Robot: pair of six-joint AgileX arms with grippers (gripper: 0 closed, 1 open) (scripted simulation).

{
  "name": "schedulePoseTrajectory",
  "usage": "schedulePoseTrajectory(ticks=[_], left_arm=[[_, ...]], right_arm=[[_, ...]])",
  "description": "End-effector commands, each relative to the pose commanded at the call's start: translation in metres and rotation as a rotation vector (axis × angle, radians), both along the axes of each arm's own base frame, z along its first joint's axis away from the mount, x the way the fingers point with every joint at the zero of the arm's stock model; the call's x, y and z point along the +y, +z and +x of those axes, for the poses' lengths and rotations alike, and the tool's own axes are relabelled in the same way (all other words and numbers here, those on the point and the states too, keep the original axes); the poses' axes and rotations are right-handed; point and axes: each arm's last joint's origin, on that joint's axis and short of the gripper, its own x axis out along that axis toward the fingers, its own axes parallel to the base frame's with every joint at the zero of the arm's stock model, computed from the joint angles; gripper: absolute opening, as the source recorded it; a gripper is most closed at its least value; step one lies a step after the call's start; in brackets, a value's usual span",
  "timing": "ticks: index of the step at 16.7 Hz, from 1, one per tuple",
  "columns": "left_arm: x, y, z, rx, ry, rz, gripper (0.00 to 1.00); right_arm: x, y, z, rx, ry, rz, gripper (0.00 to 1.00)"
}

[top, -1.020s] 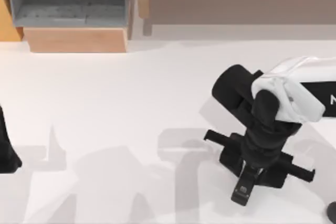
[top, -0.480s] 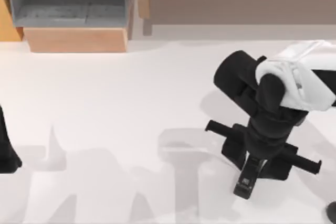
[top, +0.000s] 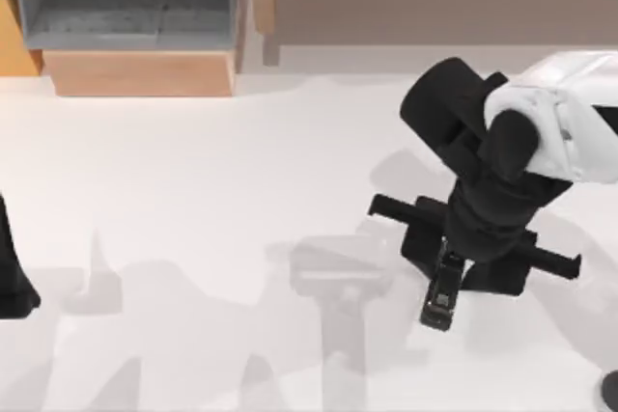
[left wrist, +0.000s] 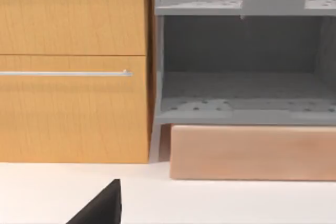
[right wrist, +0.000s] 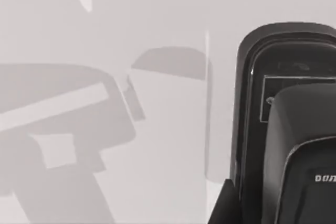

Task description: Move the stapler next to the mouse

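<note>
Right gripper (top: 446, 282) clamped on the stapler (top: 440, 301), carried clear of the white table (top: 212, 190) toward the right side. Pickup done, judging by the shadow beneath. Left to do: travel to the mouse (top: 610, 391) at the bottom right edge, then release. Left arm parked at the left edge.

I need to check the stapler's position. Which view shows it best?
The top view: the stapler sticks out below the right hand, over the table. The right wrist view shows part of it close up; the left wrist view faces shelves.
</note>
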Motion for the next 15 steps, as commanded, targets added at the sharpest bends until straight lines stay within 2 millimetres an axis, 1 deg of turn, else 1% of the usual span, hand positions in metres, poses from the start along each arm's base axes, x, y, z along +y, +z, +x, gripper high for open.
schedulePoseTrajectory(ticks=[2,4,6,8,10,12,13,15], left_arm=[[0.000,0.000,0.000,0.000,0.000,0.000,1.00],[0.000,0.000,0.000,0.000,0.000,0.000,1.00],[0.000,0.000,0.000,0.000,0.000,0.000,1.00],[0.000,0.000,0.000,0.000,0.000,0.000,1.00],[0.000,0.000,0.000,0.000,0.000,0.000,1.00],[0.000,0.000,0.000,0.000,0.000,0.000,1.00],[0.000,0.000,0.000,0.000,0.000,0.000,1.00],[0.000,0.000,0.000,0.000,0.000,0.000,1.00]], right_arm=[[-0.011,0.004,0.013,-0.040,0.090,0.015,0.00],[-0.032,0.005,0.028,-0.068,0.189,0.009,0.00],[-0.063,0.006,0.043,-0.078,0.273,-0.012,0.00],[-0.099,0.005,0.052,-0.067,0.320,-0.033,0.00],[-0.135,0.005,0.056,-0.039,0.331,-0.048,0.00],[-0.159,0.004,0.055,-0.012,0.333,-0.053,0.00],[-0.166,0.004,0.054,-0.001,0.333,-0.054,0.00],[-0.170,0.004,0.053,0.005,0.334,-0.054,0.00]])
